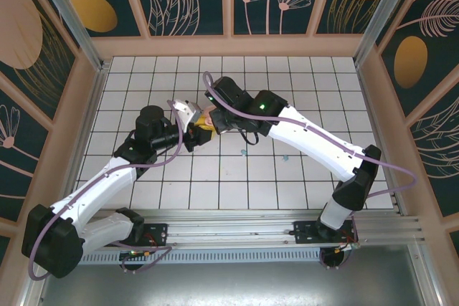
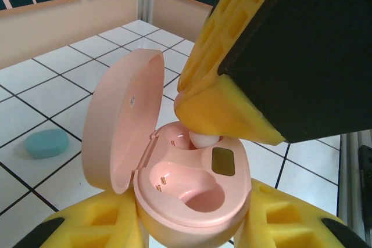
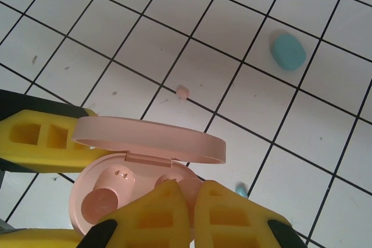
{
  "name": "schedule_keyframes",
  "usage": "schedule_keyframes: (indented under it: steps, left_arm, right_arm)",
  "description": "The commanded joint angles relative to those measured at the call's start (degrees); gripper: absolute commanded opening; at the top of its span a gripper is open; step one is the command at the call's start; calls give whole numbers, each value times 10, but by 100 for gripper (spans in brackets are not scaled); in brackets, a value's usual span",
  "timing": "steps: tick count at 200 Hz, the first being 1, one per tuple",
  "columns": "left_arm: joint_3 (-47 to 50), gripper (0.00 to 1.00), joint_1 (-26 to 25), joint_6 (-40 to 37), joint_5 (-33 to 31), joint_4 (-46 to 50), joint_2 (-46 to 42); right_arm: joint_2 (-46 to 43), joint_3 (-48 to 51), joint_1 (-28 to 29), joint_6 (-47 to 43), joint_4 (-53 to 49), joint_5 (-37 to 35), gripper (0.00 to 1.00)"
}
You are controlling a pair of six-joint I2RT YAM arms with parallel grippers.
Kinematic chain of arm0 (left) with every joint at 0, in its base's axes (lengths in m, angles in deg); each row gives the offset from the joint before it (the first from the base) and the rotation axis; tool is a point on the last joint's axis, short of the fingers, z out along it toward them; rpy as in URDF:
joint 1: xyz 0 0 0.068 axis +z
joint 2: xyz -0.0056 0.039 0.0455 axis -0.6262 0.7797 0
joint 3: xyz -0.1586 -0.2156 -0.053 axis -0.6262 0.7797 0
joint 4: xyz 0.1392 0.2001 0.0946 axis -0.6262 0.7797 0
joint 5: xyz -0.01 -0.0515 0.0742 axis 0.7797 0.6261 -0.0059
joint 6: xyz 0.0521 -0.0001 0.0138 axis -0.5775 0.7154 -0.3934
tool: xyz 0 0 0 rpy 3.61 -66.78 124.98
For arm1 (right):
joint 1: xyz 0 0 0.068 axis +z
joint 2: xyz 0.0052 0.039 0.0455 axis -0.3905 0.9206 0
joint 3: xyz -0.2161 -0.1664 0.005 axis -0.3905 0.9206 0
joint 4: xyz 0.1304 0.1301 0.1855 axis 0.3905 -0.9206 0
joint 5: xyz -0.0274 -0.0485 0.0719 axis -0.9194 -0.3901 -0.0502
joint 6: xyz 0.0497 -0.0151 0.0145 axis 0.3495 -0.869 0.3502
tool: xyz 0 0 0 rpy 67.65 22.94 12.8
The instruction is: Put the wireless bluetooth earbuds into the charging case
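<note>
One pink case (image 2: 122, 126) is clamped by the left gripper (image 2: 192, 222), and one pink earbud (image 2: 203, 139) is pinched by the right gripper (image 3: 192, 198). A second pink earbud (image 3: 182, 91), one teal earbud (image 3: 241, 190) and one teal case (image 3: 288, 50) are seen on white tiles (image 3: 145, 15).

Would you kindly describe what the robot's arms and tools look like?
The left arm and right arm have white links, black joints and a purple cable apiece; a green light glows on the right one. The left tool and right tool have yellow fingers with square pockets on black backing.
</note>
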Motion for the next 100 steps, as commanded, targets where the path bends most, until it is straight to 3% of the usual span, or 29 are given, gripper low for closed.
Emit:
schedule_keyframes:
  steps: [1, 100]
  left_arm:
    - [-10, 16, -3, 1, 7, -18, -12]
    - [-12, 16, -3, 0, 5, -17, -11]
  right_arm:
    - [8, -4, 6, -16, -43, 7, 4]
    - [66, -68, 18, -57, -114, 13, 6]
